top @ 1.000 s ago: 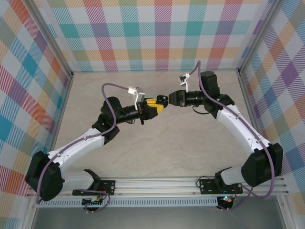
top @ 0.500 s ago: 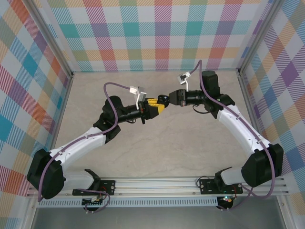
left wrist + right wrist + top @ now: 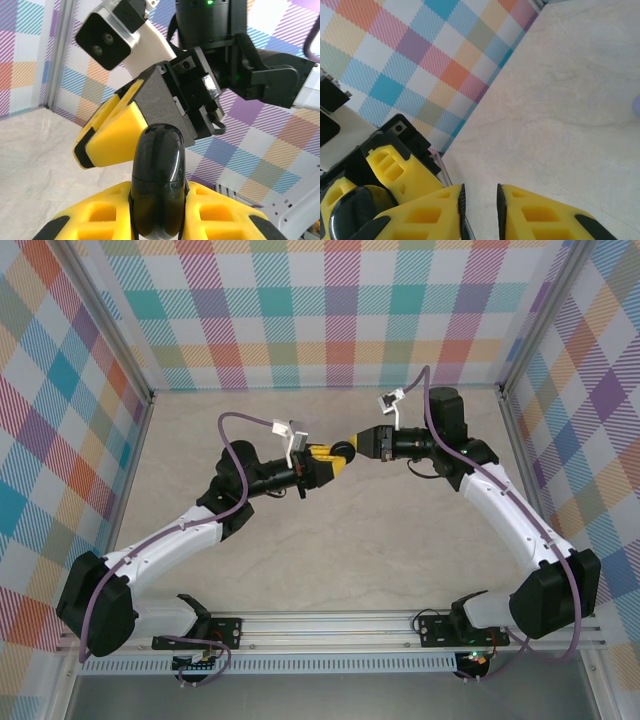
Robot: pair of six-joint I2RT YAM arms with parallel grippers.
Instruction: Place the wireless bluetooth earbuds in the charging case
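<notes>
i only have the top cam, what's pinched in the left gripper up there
observer: the left wrist view shows the left gripper shut on a glossy black case, rounded and standing upright.
operator: lid open?
observer: it looks closed. There's one seam line around the case and no gap at it.
operator: right gripper carrying anything
observer: no. The right wrist view shows the right gripper with its fingers slightly apart and nothing between them.
</notes>
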